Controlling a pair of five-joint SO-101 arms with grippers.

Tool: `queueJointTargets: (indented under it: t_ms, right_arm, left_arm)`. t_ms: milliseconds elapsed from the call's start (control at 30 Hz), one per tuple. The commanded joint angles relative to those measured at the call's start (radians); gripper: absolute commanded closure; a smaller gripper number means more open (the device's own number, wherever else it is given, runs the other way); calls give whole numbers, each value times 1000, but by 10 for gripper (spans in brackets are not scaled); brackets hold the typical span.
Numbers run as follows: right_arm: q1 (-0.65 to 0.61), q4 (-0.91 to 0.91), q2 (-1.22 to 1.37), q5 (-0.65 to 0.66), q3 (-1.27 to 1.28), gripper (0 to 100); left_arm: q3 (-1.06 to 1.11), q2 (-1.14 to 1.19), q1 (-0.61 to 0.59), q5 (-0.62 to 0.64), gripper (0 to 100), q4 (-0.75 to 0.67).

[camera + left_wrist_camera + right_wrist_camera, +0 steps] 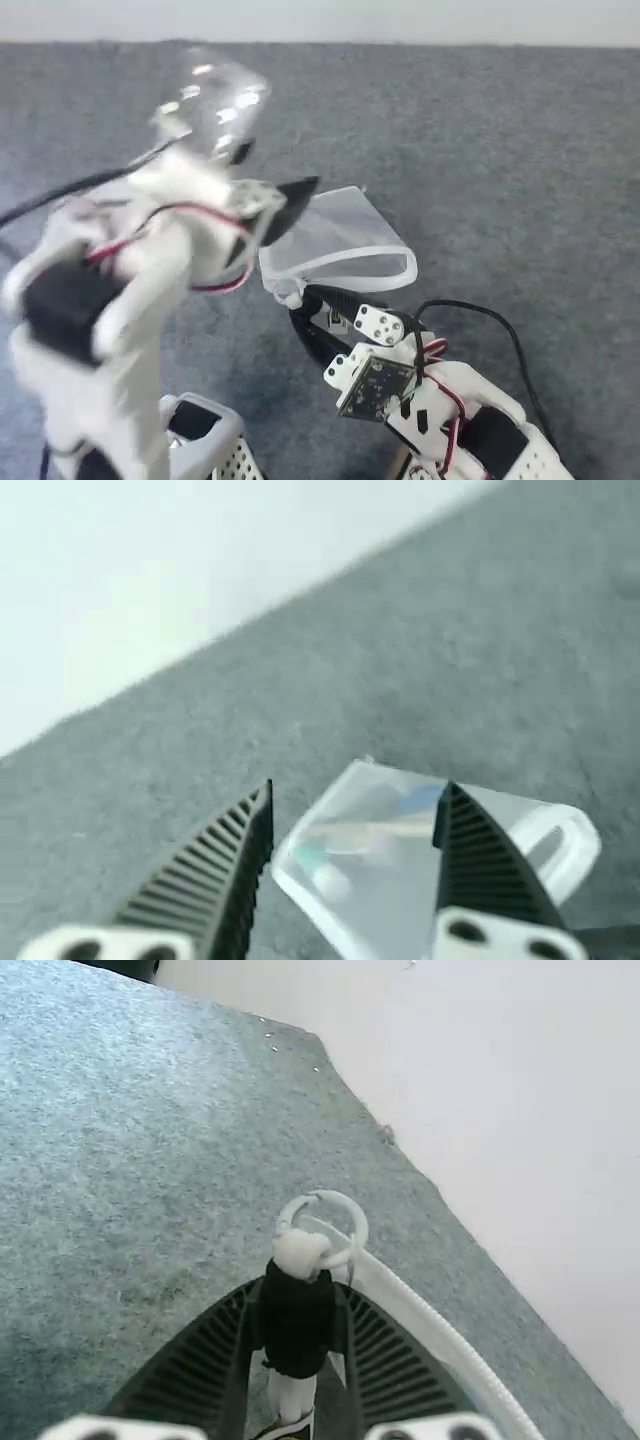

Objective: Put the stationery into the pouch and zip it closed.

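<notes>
Pouch: one clear pouch held up by one corner over the grey mat; the coloured things inside are too blurry to count.
Left gripper: one, above the pouch, fingers wide apart, holding nothing.
Right gripper: one, at the pouch's corner, fingers pinched on the zip pull.

Inside the clear flat plastic pouch, the stationery is only smeared blue and teal shapes, too blurred to identify. Beside the pouch, the white left arm is blurred. The right hand, clamped on the pouch's zip end, hides the contact.
</notes>
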Motion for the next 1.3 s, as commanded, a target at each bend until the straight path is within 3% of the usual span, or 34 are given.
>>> queueJointTargets:
  t_ms: [0,433,800,1067,1267]
  right_arm:
    - [25,-13,-12,15,-17,994]
    - [134,-51,-12,9,-17,994]
    - [245,-38,-13,9,-64,994]
    - [251,-28,-13,9,-89,994]
    - [292,-18,-53,-8,-101,994]
  left_arm:
    - [7,-109,-37,48,750,11]
    - [472,-413,-41,48,750,-222]
    - [704,-582,-37,95,750,-295]
    - [900,-753,-34,103,750,-396]
    - [1038,-878,-34,9,750,-408]
